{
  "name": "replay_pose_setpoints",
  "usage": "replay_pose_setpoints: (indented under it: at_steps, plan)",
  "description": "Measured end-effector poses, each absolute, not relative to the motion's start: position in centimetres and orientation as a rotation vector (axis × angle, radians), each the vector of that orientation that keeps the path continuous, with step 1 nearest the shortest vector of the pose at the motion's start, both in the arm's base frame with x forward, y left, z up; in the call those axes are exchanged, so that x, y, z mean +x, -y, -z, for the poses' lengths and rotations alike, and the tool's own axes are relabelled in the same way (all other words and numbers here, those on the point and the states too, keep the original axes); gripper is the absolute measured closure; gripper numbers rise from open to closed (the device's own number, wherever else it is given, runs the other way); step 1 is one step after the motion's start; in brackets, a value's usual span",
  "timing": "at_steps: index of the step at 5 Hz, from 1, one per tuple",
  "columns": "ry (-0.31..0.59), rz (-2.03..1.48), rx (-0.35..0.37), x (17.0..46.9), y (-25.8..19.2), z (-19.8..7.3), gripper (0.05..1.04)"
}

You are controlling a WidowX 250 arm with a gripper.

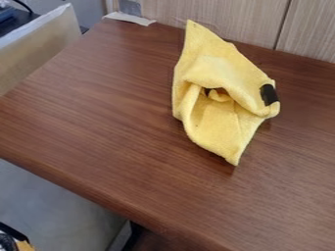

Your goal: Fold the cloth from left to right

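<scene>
"What do you have in front of you?"
"Your yellow cloth (219, 68) lies rumpled on the wooden surface (98, 112), in the upper right of the frame, a black patch (268, 94) at its right edge."
"And your hand?"
"Whether it's spread or pressed together, I cannot tell you."

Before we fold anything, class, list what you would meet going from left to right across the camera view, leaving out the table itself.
Beige board → pale strip → crumpled yellow cloth.
</scene>
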State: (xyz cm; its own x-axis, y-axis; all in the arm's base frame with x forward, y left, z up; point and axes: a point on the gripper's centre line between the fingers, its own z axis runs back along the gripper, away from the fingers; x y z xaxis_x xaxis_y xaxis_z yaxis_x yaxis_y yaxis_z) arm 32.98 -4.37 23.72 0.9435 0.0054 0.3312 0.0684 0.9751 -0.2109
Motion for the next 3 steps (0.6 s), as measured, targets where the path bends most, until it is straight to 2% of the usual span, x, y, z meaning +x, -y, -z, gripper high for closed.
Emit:
replay_pose_setpoints:
  at_steps: [2,3]
  plan:
    - [0.335,0.034,-0.221,33.0,4.3,-23.7,0.083]
    - [0.262,0.017,-0.206,33.7,4.0,-21.3,0.083]
